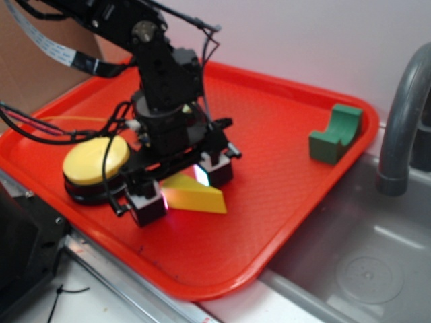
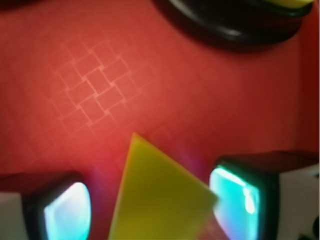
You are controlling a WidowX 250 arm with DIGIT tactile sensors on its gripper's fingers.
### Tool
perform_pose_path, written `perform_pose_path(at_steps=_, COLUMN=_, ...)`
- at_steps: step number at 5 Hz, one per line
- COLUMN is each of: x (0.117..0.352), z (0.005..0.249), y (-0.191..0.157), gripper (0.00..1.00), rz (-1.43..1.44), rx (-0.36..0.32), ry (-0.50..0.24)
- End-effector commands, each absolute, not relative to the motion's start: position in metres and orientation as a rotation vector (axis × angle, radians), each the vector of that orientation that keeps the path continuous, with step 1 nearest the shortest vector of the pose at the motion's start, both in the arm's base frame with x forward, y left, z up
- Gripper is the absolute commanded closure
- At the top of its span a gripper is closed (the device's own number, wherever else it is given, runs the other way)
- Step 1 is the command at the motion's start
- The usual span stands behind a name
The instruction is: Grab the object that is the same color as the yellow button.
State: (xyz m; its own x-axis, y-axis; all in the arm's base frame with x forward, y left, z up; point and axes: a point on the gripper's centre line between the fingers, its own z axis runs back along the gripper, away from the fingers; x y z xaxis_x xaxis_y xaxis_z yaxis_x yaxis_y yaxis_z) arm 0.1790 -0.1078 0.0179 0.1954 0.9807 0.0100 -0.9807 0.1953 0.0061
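Observation:
The object, a small yellow wedge, lies flat on the red tray. My gripper is lowered over it and open, one finger on each side. In the wrist view the wedge fills the gap between the glowing pads. Its right corner is at or very near the right pad, and a gap shows before the left pad. The yellow button, a dome on a black base, sits just left of the gripper. Its base shows at the top of the wrist view.
A green block with a curved notch stands at the tray's right corner. A grey sink and faucet lie to the right of the tray. Cables trail over the tray's left edge.

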Motion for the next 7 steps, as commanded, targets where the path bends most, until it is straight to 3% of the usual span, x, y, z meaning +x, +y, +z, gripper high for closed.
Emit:
perform_pose_path(at_steps=1, x=0.185, z=0.016, y=-0.105, gripper=1.0, rz=1.367, rx=-0.002, ry=-0.057)
perform_pose_path(at_steps=2, x=0.185, z=0.023, y=-0.101, gripper=1.0, rz=1.375, rx=-0.006, ry=-0.088)
perform_pose_path(at_steps=3, x=0.183, z=0.052, y=-0.09, gripper=1.0, rz=1.301, rx=-0.023, ry=-0.144)
perform_pose_path(at_steps=4, x=0.186, z=0.08, y=-0.076, gripper=1.0, rz=1.18, rx=-0.04, ry=-0.126)
perform_pose_path(at_steps=6, x=0.189, z=0.159, y=-0.054, gripper=1.0, rz=0.705, rx=-0.043, ry=-0.009)
perform_pose_path(at_steps=7, x=0.186, z=0.189, y=-0.054, gripper=1.0, rz=0.563, rx=-0.004, ry=-0.086)
